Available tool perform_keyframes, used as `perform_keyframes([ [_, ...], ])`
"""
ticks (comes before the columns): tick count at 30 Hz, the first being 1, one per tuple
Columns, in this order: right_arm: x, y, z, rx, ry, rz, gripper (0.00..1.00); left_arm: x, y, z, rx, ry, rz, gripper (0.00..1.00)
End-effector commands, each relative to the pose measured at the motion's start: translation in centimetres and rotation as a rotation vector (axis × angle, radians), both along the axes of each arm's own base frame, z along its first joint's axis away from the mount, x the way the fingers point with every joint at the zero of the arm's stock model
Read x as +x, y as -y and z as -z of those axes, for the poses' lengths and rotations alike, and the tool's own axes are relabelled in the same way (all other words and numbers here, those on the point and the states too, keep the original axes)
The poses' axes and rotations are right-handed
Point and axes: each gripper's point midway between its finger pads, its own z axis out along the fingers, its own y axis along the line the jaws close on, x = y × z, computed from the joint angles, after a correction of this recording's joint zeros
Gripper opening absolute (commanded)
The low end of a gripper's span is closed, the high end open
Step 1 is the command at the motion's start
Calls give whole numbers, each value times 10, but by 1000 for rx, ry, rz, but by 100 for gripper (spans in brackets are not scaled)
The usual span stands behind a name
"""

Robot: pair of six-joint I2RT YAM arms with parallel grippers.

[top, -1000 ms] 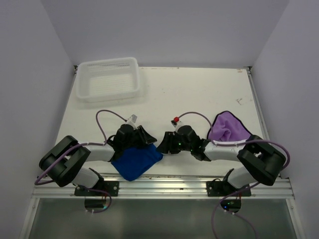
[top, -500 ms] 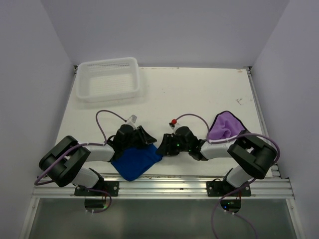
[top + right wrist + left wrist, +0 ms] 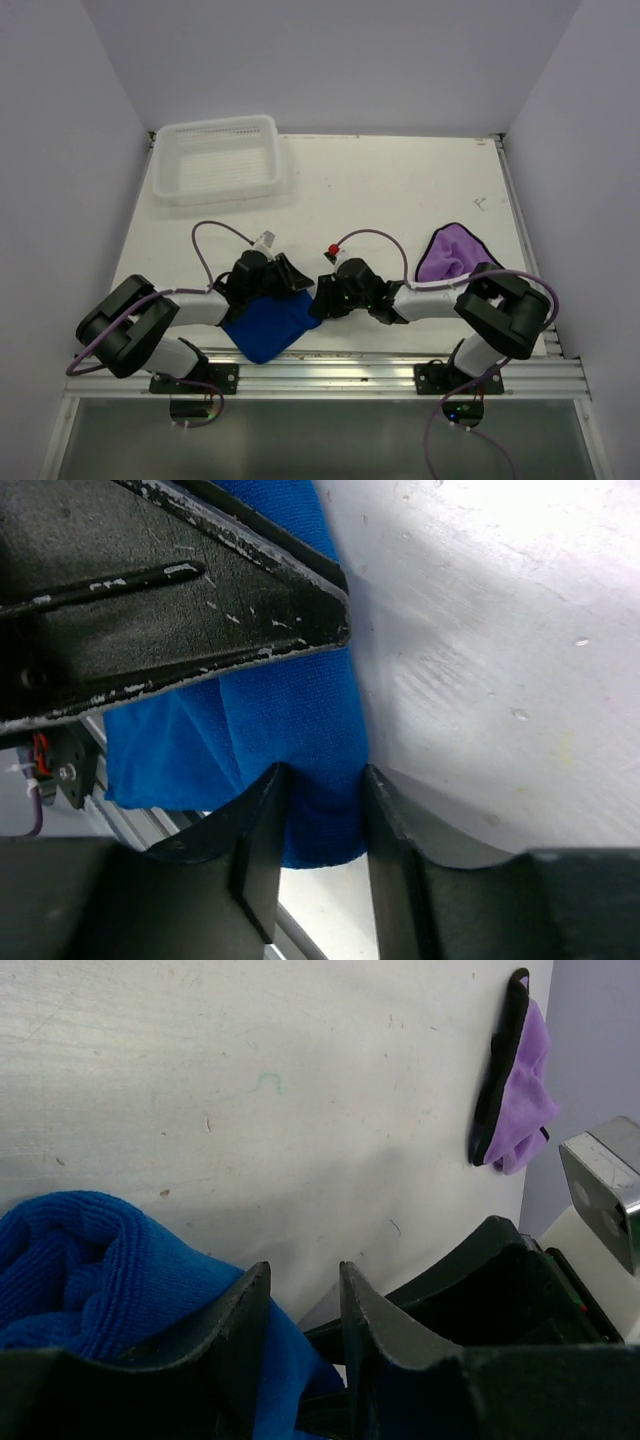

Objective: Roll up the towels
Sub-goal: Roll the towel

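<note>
The royal blue towel (image 3: pixel 268 325) lies bunched at the table's near edge between my arms. My left gripper (image 3: pixel 298 280) rests on its upper edge; in the left wrist view that gripper (image 3: pixel 305 1270) has blue towel (image 3: pixel 90 1260) cloth low between its fingers, with the tips a little apart. From the right, my right gripper (image 3: pixel 322 300) meets the towel's right corner. In the right wrist view both jaws of the right gripper (image 3: pixel 324 775) press a fold of the blue towel (image 3: pixel 280 710). The light purple towel (image 3: pixel 455 255) with a dark edge lies crumpled to the right, untouched, and shows far off as the purple towel (image 3: pixel 525 1090).
A white mesh basket (image 3: pixel 215 160) stands at the back left. The metal rail (image 3: pixel 330 370) runs along the near edge just below the blue towel. Purple cables (image 3: pixel 215 232) loop over both arms. The two grippers sit almost touching.
My right arm has moved slightly down at the blue towel's right corner, and its jaws have narrowed onto the cloth. The left arm has stayed put.
</note>
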Motion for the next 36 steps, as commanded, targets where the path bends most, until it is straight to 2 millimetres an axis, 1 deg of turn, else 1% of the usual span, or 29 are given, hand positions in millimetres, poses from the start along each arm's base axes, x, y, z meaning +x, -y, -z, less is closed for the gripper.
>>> perform_keyframes([
  [1,-19,26,38,-236,-20,-39,36,-9,-17,20,102,-25,-14,38],
  [2,-17,26,40,-254,-10,-33,34,-8,-20,21,111,-22,-22,38],
  [3,-18,23,39,-256,-6,-39,28,-7,-20,19,111,-16,-26,38],
  [5,-17,23,38,-265,4,-42,22,-6,-21,18,120,-8,-25,39],
  [6,-18,22,37,-265,9,-45,17,-3,-21,16,124,-6,-27,39],
  [8,-17,23,35,-272,19,-48,12,1,-20,11,131,11,-25,39],
  [9,-15,23,31,-274,39,-42,6,4,-19,7,133,19,-28,39],
  [10,-15,27,31,-292,41,-42,3,7,-19,5,137,26,-32,39],
  [12,-9,29,26,-319,91,-30,0,14,-18,-5,143,50,-34,39],
  [14,-5,32,16,-330,135,-25,0,22,-20,-13,155,73,-45,40],
  [15,-4,32,14,-335,152,-22,0,29,-19,-22,154,88,-50,40],
  [16,3,33,7,-339,192,2,0,34,-21,-27,156,98,-59,41],
  [17,4,35,4,-347,206,7,0,38,-22,-32,165,114,-60,41],
  [18,5,37,2,-362,227,8,0,45,-20,-44,158,135,-65,41],
  [20,12,40,-6,-382,275,32,0,54,-22,-52,165,157,-72,42],
  [22,14,38,-12,-392,306,36,0,63,-21,-64,166,174,-79,42],
  [23,19,42,-16,-416,339,55,0,65,-21,-67,167,181,-77,42],
  [24,21,38,-21,-419,359,58,0,69,-18,-73,161,192,-76,43],
  [26,26,44,-25,-465,396,84,0,71,-16,-77,160,197,-68,43],
  [27,27,41,-30,-467,413,85,0,73,-14,-79,154,201,-65,43],
  [28,28,44,-29,-493,417,89,0,73,-13,-80,152,204,-62,43],
  [29,31,43,-33,-503,431,100,0,73,-12,-81,145,204,-55,43],
  [31,35,51,-36,-561,468,130,0,73,-10,-81,143,205,-52,43],
  [33,39,52,-42,-597,515,159,0,72,-8,-80,137,203,-42,43],
  [34,40,56,-43,-631,537,168,0,72,-8,-80,135,202,-38,43],
  [35,40,55,-44,-650,557,168,0,71,-6,-80,128,197,-32,43],
  [36,37,49,-47,-662,583,150,0,71,-5,-80,122,197,-28,43],
])
